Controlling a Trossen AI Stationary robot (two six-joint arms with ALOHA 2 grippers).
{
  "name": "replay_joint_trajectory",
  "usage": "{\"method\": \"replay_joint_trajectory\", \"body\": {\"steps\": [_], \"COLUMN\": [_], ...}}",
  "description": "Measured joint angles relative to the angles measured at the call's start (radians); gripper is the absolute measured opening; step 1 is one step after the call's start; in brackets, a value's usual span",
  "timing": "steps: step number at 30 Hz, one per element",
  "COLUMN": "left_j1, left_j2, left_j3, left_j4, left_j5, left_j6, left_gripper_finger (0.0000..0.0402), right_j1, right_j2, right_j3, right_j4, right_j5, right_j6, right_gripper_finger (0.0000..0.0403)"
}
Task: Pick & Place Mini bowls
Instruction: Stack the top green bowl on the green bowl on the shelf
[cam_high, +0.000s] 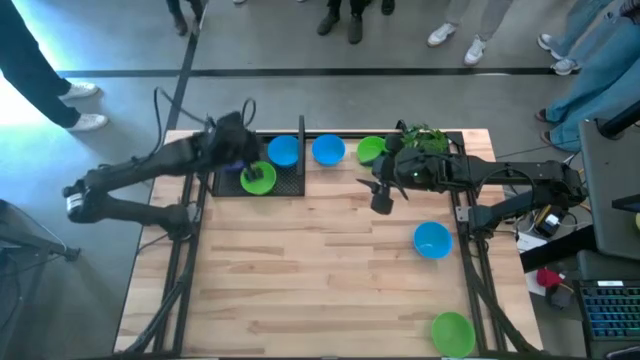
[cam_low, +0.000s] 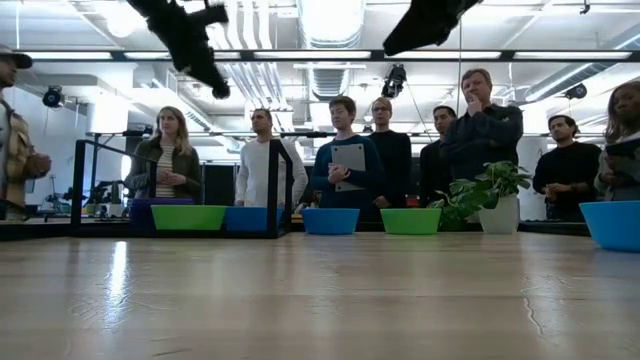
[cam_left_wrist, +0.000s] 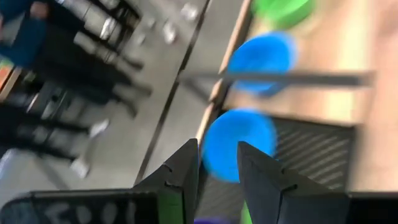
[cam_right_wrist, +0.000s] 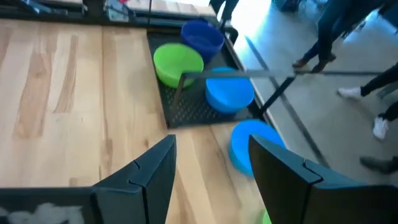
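The right hand (cam_high: 380, 197), fingers apart and empty, hangs near the counter's far edge, nearest the green bowl beside the plant, closer than the left hand (cam_high: 238, 140), also apart.

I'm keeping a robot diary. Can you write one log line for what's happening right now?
left gripper: open, empty, above black tray | right gripper: open, empty, mid-table | tray: green bowl, blue bowl

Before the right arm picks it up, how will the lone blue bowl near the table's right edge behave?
The blue bowl looks like thin plastic, so it is probably light and fairly stiff. Its smooth, glossy wall may slip between the fingers. It sits upright and low on the bare wooden table, so a push would more likely slide it than tip it.
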Motion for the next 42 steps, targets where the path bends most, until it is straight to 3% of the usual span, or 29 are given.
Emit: {"method": "replay_joint_trajectory", "body": {"steps": [8, 17, 21, 28, 36, 42], "left_j1": [-0.285, -0.47, -0.498, -0.503, -0.503, -0.503], "left_j2": [-0.065, -0.06, -0.06, -0.06, -0.06, -0.06], "left_j3": [-0.043, -0.096, -0.1, -0.1, -0.1, -0.1], "left_j4": [0.015, 0.091, 0.092, 0.109, 0.111, 0.117], "left_j5": [0.0, 0.0, -0.001, -0.001, -0.001, -0.001], "left_j6": [-0.148, -0.162, -0.166, -0.187, -0.188, -0.19], "left_gripper_finger": [0.0107, 0.0107, 0.0107, 0.0107, 0.0107, 0.0107], "right_j1": [-0.018, -0.195, -0.296, -0.409, -0.48, -0.498], "right_j2": [0.001, 0.037, 0.08, 0.221, 0.371, 0.457], "right_j3": [-0.009, -0.017, -0.016, 0.003, 0.04, 0.089], "right_j4": [-0.08, -0.078, -0.085, -0.121, -0.167, -0.173], "right_j5": [0.0, -0.049, -0.154, -0.167, -0.177, -0.269], "right_j6": [0.066, 0.191, 0.25, 0.252, 0.269, 0.249], "right_gripper_finger": [0.0199, 0.0199, 0.0199, 0.0199, 0.0199, 0.0199]}}
